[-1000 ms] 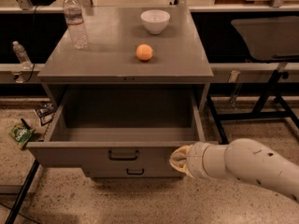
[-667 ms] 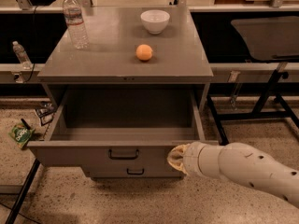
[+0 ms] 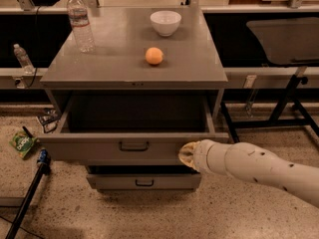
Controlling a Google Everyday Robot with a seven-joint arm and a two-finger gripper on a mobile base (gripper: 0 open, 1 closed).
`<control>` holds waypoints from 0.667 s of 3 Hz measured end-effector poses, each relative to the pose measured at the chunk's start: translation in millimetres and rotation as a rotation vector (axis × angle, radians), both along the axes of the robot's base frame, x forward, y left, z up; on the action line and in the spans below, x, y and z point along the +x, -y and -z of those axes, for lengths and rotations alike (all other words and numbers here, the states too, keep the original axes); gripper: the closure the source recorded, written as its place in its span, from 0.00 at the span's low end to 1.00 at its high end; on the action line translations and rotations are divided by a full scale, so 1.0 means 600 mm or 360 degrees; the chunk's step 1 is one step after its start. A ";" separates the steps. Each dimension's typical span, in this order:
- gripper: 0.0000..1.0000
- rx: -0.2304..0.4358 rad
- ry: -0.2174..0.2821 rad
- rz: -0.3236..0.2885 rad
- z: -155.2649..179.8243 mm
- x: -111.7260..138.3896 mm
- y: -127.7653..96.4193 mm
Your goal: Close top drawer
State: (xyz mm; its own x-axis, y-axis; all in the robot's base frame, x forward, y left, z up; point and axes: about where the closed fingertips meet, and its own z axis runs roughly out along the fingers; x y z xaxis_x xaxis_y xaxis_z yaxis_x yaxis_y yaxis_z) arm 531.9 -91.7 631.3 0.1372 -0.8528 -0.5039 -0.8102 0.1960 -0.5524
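The top drawer (image 3: 94,150) of the grey metal cabinet (image 3: 114,59) stands pulled out, and its deep inside shows nothing in it. Its front panel carries a dark rectangular pull handle (image 3: 133,146). My gripper (image 3: 187,155), at the end of the white arm coming in from the lower right, rests against the right part of that front panel, right of the handle.
On the cabinet top stand a water bottle (image 3: 79,22), a white bowl (image 3: 165,22) and an orange (image 3: 154,56). A shallower drawer (image 3: 144,181) sits below, slightly out. A green packet (image 3: 22,144) and a blue-tipped pole (image 3: 42,159) lie at the left. A dark stand (image 3: 284,39) is at the right.
The drawer front has moved back toward the cabinet, so less of the drawer's inside shows. My gripper has followed it, staying against the panel.
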 end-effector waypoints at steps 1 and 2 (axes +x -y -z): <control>1.00 -0.0027 0.0059 0.0008 0.011 0.078 0.023; 1.00 -0.0046 0.0094 0.0017 0.014 0.127 0.037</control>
State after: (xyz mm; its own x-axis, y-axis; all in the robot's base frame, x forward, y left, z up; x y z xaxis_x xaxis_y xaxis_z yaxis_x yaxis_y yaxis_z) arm 608.1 -113.7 622.6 0.1571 -0.8683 -0.4705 -0.7739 0.1877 -0.6048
